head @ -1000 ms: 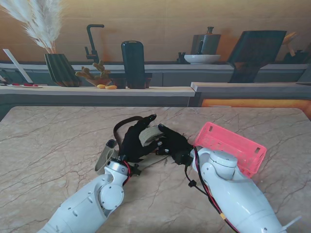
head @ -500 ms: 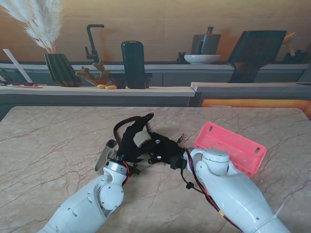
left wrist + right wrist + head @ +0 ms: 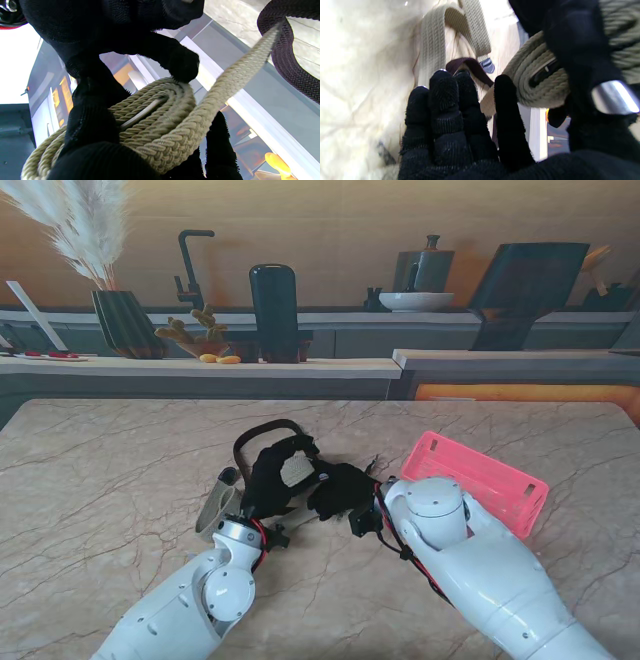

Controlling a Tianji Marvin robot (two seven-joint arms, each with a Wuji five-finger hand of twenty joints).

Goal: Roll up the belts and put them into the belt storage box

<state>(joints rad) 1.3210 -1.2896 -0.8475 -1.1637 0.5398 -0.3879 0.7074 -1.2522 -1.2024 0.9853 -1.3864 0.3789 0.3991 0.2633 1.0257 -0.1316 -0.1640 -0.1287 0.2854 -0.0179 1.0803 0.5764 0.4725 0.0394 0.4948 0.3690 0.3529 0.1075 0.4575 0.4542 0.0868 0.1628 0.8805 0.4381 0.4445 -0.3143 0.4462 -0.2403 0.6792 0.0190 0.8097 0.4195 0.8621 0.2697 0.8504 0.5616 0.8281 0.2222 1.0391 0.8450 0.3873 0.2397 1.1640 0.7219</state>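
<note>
A beige braided belt (image 3: 295,470) is wound into a coil (image 3: 155,125) and my left hand (image 3: 272,476) is shut on it above the table's middle. My right hand (image 3: 340,488) presses against the same coil (image 3: 540,82) from the right. Its thumb lies over the coil and its four fingers (image 3: 450,120) are straight beside it. A loose beige strand (image 3: 237,75) runs off the coil to the tail (image 3: 215,505) lying on the table at the left. A dark brown belt (image 3: 252,436) loops just beyond my left hand. The pink storage box (image 3: 480,478) sits to the right of my hands.
The marble table (image 3: 120,470) runs to a far edge under a counter with a vase, a dark bottle (image 3: 274,310) and a bowl. My right forearm (image 3: 470,560) hides the near part of the pink box.
My right hand has moved left onto the coil. My left fingers have curled down over it, so less of the beige belt shows.
</note>
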